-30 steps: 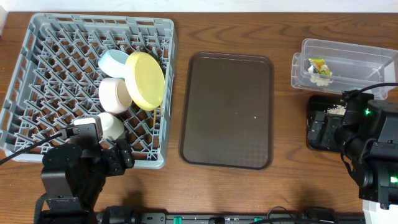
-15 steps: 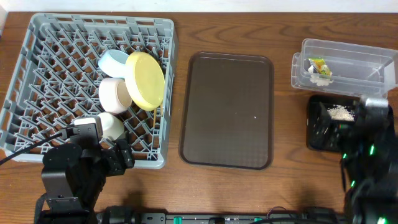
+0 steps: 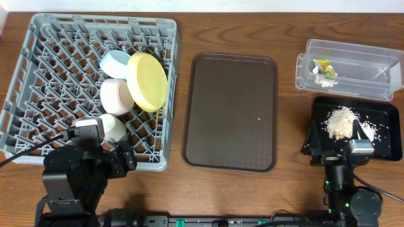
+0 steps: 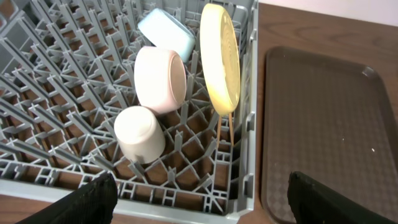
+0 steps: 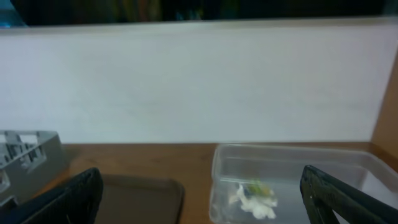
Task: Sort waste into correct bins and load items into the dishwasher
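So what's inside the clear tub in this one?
A yellow-green snack wrapper and crumpled white paper lie at the left end of the clear tub; the rest looks bare. Anything beneath the paper is hidden.

The grey dish rack (image 3: pixel 101 23) held the yellow plate (image 3: pixel 148 81) on edge near its right wall, with the light blue bowl (image 3: pixel 114 62), white bowl (image 3: pixel 115 96) and small white cup (image 3: pixel 113 128) tipped beside it and chopsticks (image 4: pixel 231 129) below the plate. The wrapper (image 3: pixel 323 65) and white paper (image 3: pixel 326 79) lay in the clear tub (image 3: pixel 372 60). Beige crumbs (image 3: pixel 341 122) were piled in the black tray (image 3: pixel 385 148).
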